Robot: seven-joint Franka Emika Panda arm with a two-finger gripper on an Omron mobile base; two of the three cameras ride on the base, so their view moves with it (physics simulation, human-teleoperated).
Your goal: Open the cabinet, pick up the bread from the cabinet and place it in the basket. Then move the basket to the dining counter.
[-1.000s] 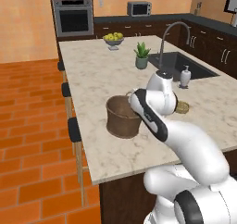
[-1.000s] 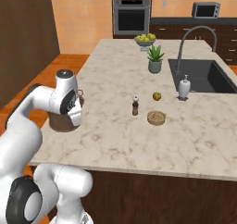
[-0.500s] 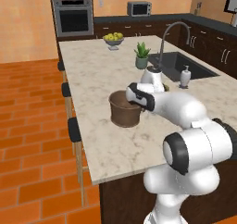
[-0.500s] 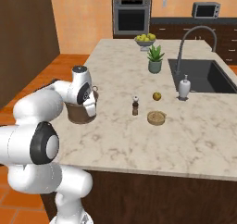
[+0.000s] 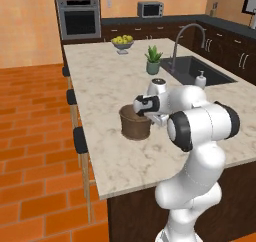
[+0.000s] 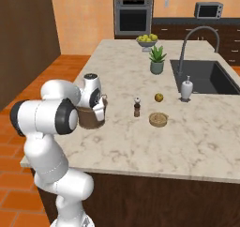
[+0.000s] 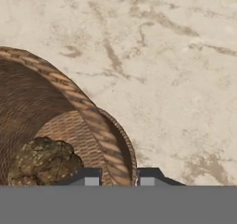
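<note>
The brown basket (image 5: 134,127) (image 6: 90,119) stands on the dining counter (image 5: 102,81) (image 6: 140,148) near its left edge. My gripper (image 5: 146,117) (image 6: 100,109) (image 7: 119,179) is shut on the basket's rim, one finger inside and one outside. In the hand view the woven basket wall (image 7: 69,96) curves across the left, and the dark, lumpy bread (image 7: 45,161) lies on its bottom. The pale stone of the counter (image 7: 176,56) spreads beyond the rim. The cabinet is out of view.
On the counter to the right of the basket stand a small pepper mill (image 6: 137,107), a round coaster (image 6: 158,119), a small round fruit (image 6: 159,97) and a soap bottle (image 6: 186,88). Further back are the sink with its faucet (image 5: 187,38), a potted plant (image 5: 153,60) and a fruit bowl (image 5: 122,42). Stools (image 5: 80,140) line the counter's left side.
The arm has swung forward and carried the basket a little further in from the counter's left edge. The gripper has stayed shut on the rim.
</note>
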